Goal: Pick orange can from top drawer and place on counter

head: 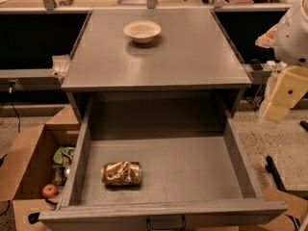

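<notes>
Orange can (121,173) on its side, shiny golden-orange and brown with pale markings, at about 7 o'clock from the middle of the camera view. Resting on the floor of the top drawer (240,163), toward the left front corner, near the left wall but apart from it, long axis running left to right.

Top drawer pulled fully out toward the viewer: grey, deep, tall side walls, small dark handle (166,224) on the front at 6 o'clock.

Counter (192,57) above and behind the drawer, flat matte grey, filling the upper middle. Pale bowl (142,31) upright on the counter at 12 o'clock, near the far edge.

Gripper (275,107) at 3 o'clock, pale yellow, hanging off the right side of the cabinet beneath a white arm section, tilted down and to the left, well apart from the can and outside the drawer. Open or closed: cannot tell. Nothing seen in its hold.

Brown cardboard box (24,153) on the floor at 8 o'clock, just beside the drawer's left wall, flaps open, small red apple (49,190) and green packaging inside.

Pale tan shelf (106,1) with clutter along the top edge.
</notes>
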Robot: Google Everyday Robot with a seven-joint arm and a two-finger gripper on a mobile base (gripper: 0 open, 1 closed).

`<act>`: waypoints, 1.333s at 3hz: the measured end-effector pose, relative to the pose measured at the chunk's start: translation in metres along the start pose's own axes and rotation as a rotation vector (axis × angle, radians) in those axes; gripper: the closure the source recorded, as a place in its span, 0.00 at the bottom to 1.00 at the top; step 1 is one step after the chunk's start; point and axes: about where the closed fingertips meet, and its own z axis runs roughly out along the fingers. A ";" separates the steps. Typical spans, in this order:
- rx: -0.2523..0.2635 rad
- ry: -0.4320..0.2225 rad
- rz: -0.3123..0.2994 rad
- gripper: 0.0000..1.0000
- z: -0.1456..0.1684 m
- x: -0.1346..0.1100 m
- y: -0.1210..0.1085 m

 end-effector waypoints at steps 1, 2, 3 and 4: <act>0.000 0.000 0.000 0.00 0.000 0.000 0.000; -0.031 -0.031 -0.033 0.00 0.028 -0.018 0.000; -0.109 -0.095 -0.079 0.00 0.077 -0.052 0.012; -0.197 -0.140 -0.133 0.00 0.128 -0.090 0.038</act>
